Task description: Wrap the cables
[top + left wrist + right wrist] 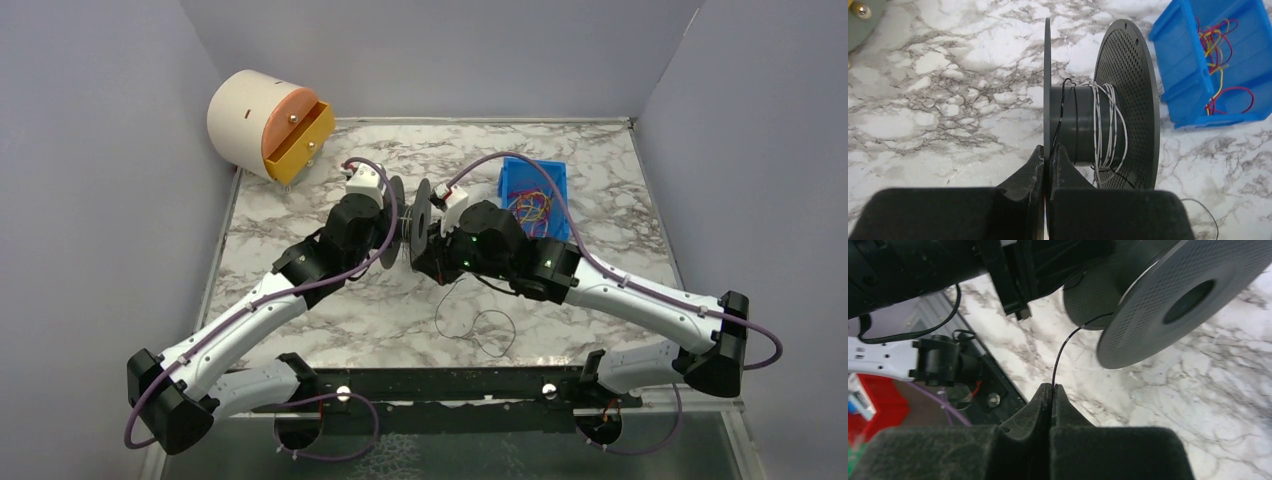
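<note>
The right claw (1052, 387) is pinched shut on the black cable (1060, 352), which curves from its tips up to the hub of the spool (1148, 330) just ahead. The left claw (1048, 150) is clamped on the rim of the spool's other disc, holding its axis level between the arms. So the right arm is likely the one to carry the strand round that axis; the red and yellow cables (1217, 50) lie in the blue bin (1178, 65).
</note>
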### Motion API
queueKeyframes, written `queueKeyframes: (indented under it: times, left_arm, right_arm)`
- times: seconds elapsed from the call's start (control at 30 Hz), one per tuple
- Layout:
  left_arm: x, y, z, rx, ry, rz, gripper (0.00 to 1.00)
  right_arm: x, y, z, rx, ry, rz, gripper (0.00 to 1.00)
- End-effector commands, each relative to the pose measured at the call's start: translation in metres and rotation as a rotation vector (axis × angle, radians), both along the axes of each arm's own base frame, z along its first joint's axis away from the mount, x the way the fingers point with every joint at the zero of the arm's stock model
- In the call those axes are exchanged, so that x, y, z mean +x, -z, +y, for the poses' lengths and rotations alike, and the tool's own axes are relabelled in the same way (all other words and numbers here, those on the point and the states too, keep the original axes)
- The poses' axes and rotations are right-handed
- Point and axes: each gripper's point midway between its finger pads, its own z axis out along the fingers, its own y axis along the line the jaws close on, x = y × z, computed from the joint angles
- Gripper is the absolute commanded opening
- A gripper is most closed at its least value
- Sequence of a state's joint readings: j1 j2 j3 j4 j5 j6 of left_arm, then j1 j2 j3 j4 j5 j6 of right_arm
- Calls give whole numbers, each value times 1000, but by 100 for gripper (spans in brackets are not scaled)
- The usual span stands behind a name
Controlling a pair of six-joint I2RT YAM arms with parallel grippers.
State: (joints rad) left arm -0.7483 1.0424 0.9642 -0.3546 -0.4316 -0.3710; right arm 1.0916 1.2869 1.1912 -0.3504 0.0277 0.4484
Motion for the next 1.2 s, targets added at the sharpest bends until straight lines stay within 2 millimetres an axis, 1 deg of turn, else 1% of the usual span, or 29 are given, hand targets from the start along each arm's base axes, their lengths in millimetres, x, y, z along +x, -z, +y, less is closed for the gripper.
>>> queueKeyframes:
  times: [0.0, 0.13, 0.37, 0.43, 0.57, 0.67, 0.87, 0.97, 1.07, 1.17]
  left_arm:
    - [-7, -7, -9, 8, 84, 9, 0]
    - [-16, 6, -8, 69, 138, 57, 0]
    - [-33, 14, -15, 112, 266, 101, 0]
    - [-38, 14, -17, 118, 300, 107, 0]
    - [-48, 13, -21, 129, 373, 124, 0]
    - [-56, 9, -24, 125, 424, 130, 0]
    - [-73, -5, -25, 110, 498, 122, 0]
    - [-80, -13, -25, 103, 533, 119, 0]
    - [-88, -26, -27, 82, 570, 100, 0]
    - [-94, -38, -30, 59, 608, 84, 0]
  right_arm:
    - [22, 2, -22, -185, 48, -142, 1]
    - [37, -7, -28, -261, 50, -244, 1]
    - [69, -8, -44, -399, 98, -411, 1]
    - [82, -7, -52, -446, 143, -459, 1]
    - [110, 1, -71, -519, 255, -514, 1]
    - [126, 10, -81, -526, 321, -531, 1]
    - [149, 26, -98, -460, 443, -520, 1]
    - [156, 37, -105, -412, 474, -492, 1]
    - [160, 51, -111, -366, 492, -448, 1]
    - [161, 66, -109, -304, 484, -408, 4]
